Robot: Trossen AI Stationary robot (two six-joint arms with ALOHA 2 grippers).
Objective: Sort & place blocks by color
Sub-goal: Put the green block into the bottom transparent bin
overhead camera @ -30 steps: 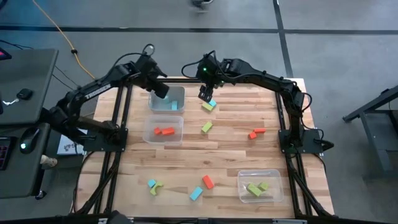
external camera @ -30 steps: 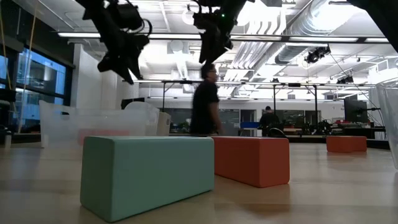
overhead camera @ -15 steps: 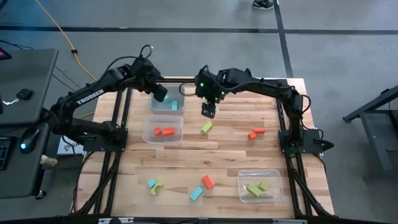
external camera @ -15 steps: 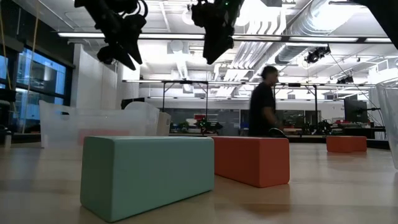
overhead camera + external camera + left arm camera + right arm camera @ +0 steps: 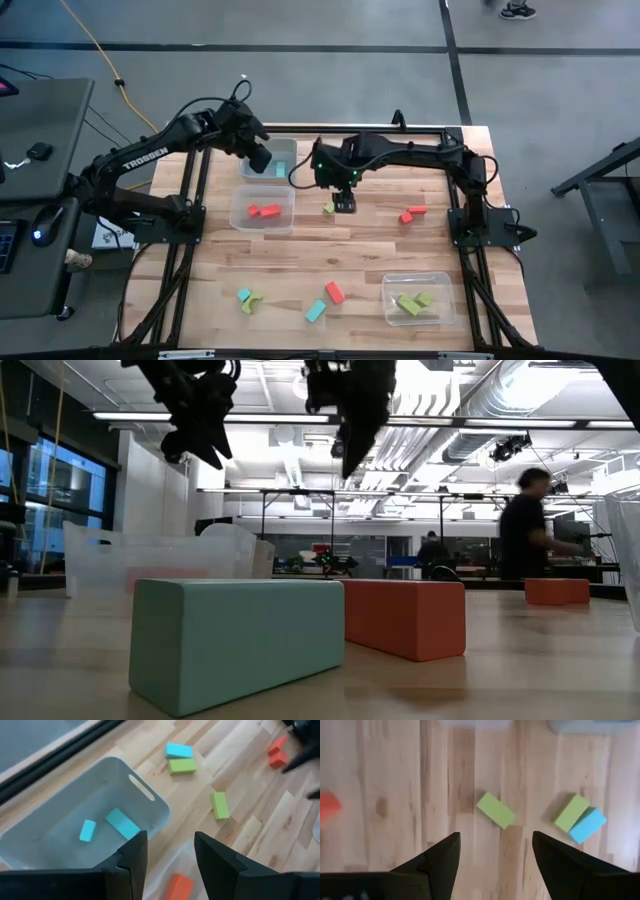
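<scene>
Over mid-worktop (image 5: 380,240) the right claw (image 5: 495,851) is hanging spread and empty, the green block (image 5: 495,810) lying just ahead, long axis diagonal to the jaws.

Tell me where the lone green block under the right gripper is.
In the high view the green block lies mid-table, just right of the red bin, with the open right gripper above it.
</scene>
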